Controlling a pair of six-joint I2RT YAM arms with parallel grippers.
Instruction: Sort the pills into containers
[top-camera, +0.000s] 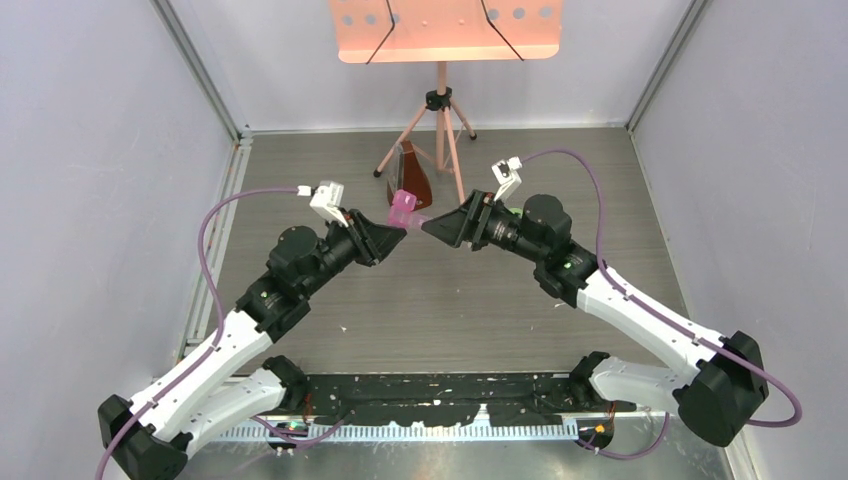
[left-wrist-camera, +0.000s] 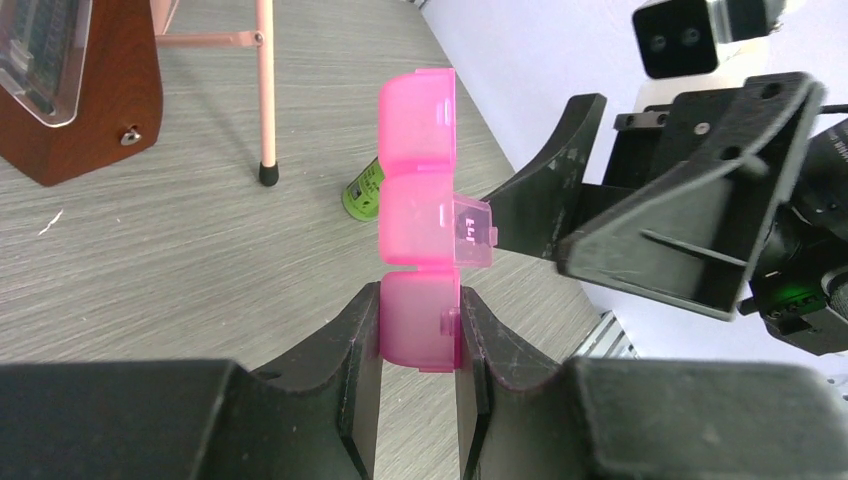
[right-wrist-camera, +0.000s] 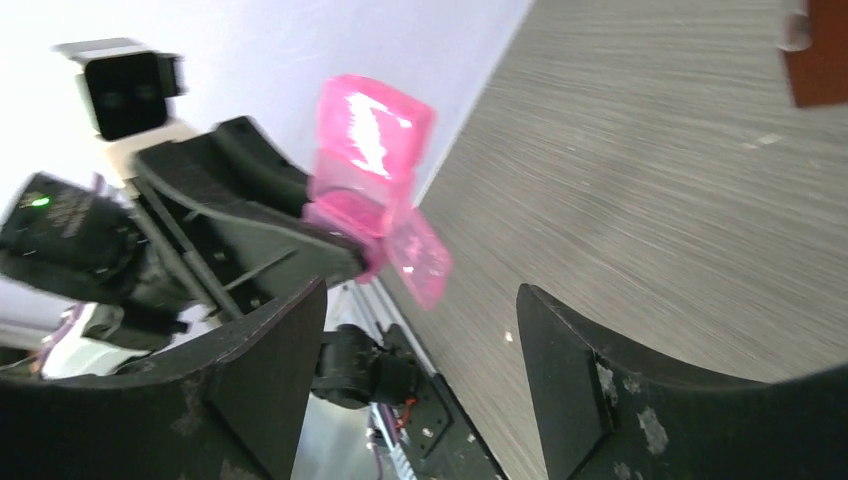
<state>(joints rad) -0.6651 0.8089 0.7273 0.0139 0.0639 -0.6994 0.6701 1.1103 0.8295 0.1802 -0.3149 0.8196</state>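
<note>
My left gripper (left-wrist-camera: 420, 335) is shut on the near end compartment of the translucent pink pill box (left-wrist-camera: 420, 210) and holds it up in the air over the table's middle (top-camera: 402, 210). The lid of the box's middle compartment (left-wrist-camera: 470, 232) stands ajar. My right gripper (right-wrist-camera: 420, 375) is open and empty, facing the box (right-wrist-camera: 370, 170) from the right, with one fingertip (left-wrist-camera: 545, 180) close beside the ajar lid. In the top view the right gripper (top-camera: 432, 226) is just right of the box. No orange-yellow pills show in any view.
A green cylindrical bottle (left-wrist-camera: 362, 192) lies on the table beyond the box. A brown metronome (top-camera: 412, 175) and a pink tripod stand (top-camera: 440, 130) are at the back. White specks lie on the table (top-camera: 343, 328).
</note>
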